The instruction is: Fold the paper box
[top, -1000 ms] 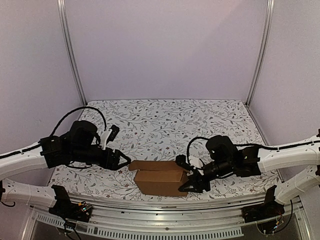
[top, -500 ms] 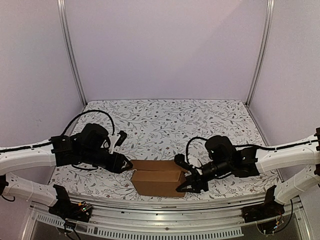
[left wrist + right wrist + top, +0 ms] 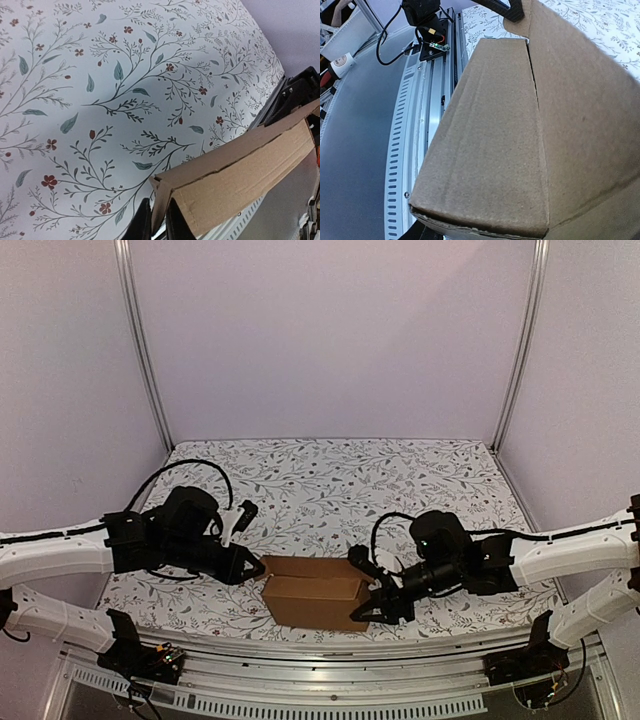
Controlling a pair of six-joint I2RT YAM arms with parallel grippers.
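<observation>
Your paper box (image 3: 315, 602) is held above the near edge of the floral table (image 3: 350, 480), top flaps down, so you cannot see inside. The right gripper (image 3: 386, 606) clamps its right end. The left gripper (image 3: 248, 567), jaws narrow, pinches the left-end flap.

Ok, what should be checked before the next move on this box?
1. Left tool pinching the left end flap of the brown cardboard box: ok.
2. Right tool with fingers bracketing the right end: ok.
3. Box held above the floral-print table: ok, near the front edge.
4. Left end folded shut: not ok, the flap sticks out between the fingers.
5. Right end folded shut: cannot tell.
</observation>
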